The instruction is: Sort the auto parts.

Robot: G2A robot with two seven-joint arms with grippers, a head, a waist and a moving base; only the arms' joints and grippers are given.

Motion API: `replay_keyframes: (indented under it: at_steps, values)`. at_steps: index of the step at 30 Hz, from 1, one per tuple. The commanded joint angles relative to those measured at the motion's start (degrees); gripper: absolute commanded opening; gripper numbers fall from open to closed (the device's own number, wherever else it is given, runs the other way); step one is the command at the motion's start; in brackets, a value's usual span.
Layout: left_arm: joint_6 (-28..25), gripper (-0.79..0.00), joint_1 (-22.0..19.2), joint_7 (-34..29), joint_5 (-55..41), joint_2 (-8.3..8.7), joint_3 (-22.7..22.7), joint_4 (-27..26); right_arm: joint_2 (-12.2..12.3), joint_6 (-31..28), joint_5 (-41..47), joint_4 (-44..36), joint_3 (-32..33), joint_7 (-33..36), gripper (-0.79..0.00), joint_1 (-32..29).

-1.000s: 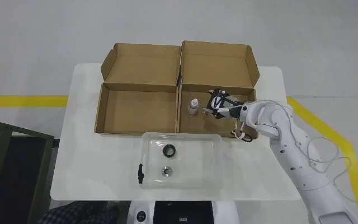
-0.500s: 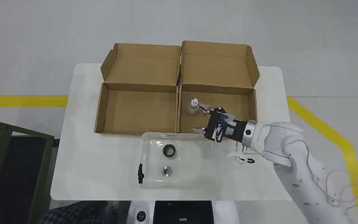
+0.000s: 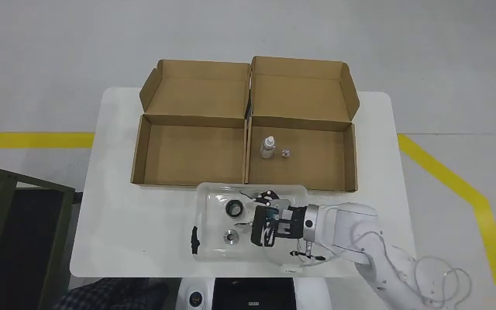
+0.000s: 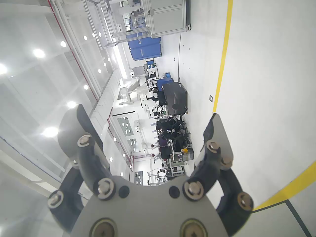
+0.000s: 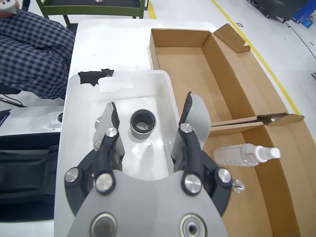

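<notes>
Top view puts our right gripper over the clear plastic tub, fingers spread and holding nothing. In the tub lie a black ring-shaped part and a round silver metal part. The right-hand brown cardboard box holds a white spray bottle, its label print too small to read, and a small silver fastener. Our left gripper is spread too, empty.

In the right wrist view, one finger of the right gripper covers most of the small metal part in the clear bin. From above, the tiny piece beside the spray bottle in the right-hand box is too small to identify. That box runs off the wrist picture's edge.
</notes>
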Motion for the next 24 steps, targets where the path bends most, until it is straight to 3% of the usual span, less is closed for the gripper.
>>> replay_keyframes:
  at_steps: [1, 14, 24]
  values:
    - [0.00, 0.000, 0.00, 0.00, 0.00, 0.00, 0.00, 0.00, -0.21, 0.56, -0.78, 1.35, -0.99, -0.23, -0.289, 0.56]
    - [0.00, 0.000, 0.00, 0.00, 0.00, 0.00, 0.00, 0.00, -0.76, 0.55, -1.85, 6.85, -3.61, 0.53, -0.271, 1.68]
    - [0.00, 0.000, 0.00, 0.00, 0.00, 0.00, 0.00, 0.00, -2.29, 1.92, -1.69, 12.15, -7.71, 2.03, -0.222, 6.37]
